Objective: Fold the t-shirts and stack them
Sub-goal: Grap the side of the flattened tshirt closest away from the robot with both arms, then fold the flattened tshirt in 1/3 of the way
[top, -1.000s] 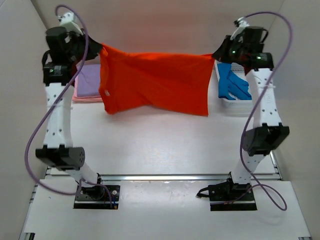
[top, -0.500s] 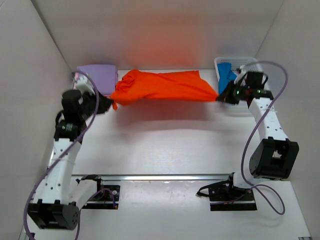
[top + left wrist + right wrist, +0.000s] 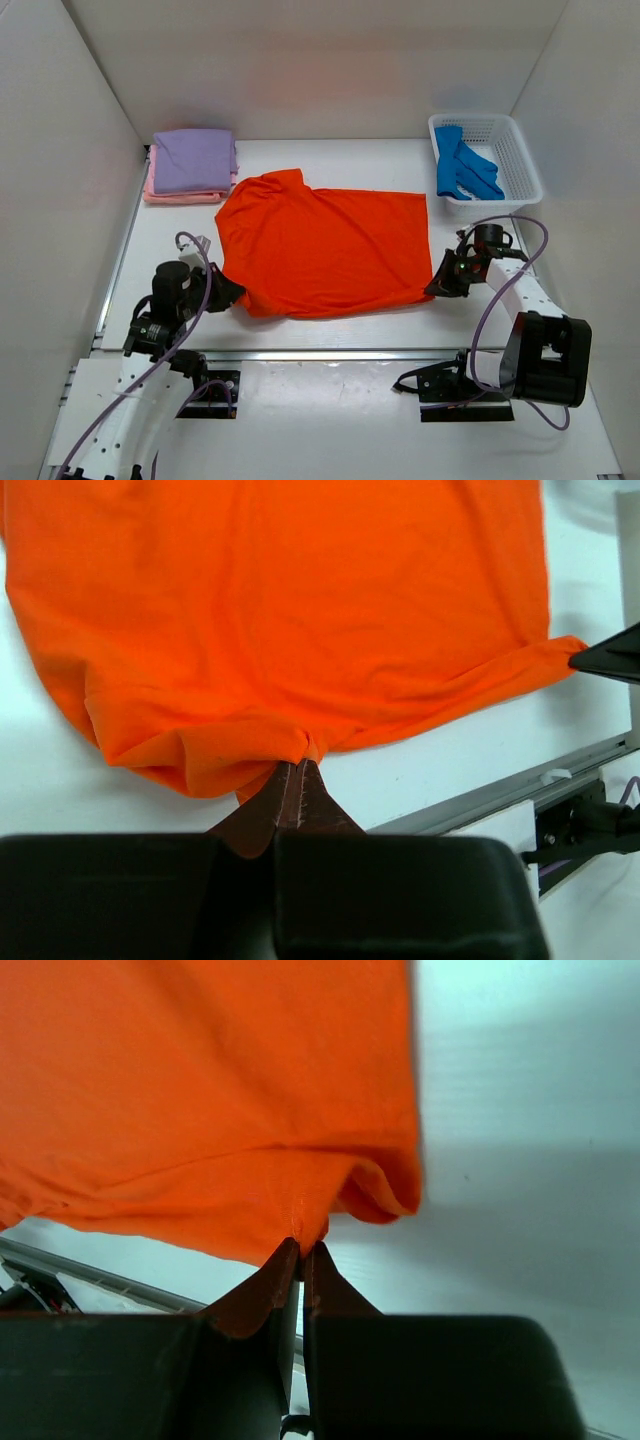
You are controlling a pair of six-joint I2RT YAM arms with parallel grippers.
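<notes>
Your left tool point(image 3: 297, 767) is clenched on the near-left corner of the orange-red t-shirt point(image 3: 325, 250), which lies spread flat on the table point(image 3: 340, 165). Your right tool point(image 3: 302, 1247) pinches its near-right corner. Spreading looks done; next, lay these corners down and let go of them.

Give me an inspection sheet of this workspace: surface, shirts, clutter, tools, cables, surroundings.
Surface: white table, no spills seen.
Job's things: orange t-shirt spread unfolded; lavender t-shirt folded atop pink t-shirt, far left; blue t-shirt in white mesh basket, far right.
Clutter: nothing seen.
Tools: left tool shut on orange t-shirt's near-left corner; right tool on its near-right corner.
Cables: purple cable loops along each arm.
Surroundings: white walls on three sides.
</notes>
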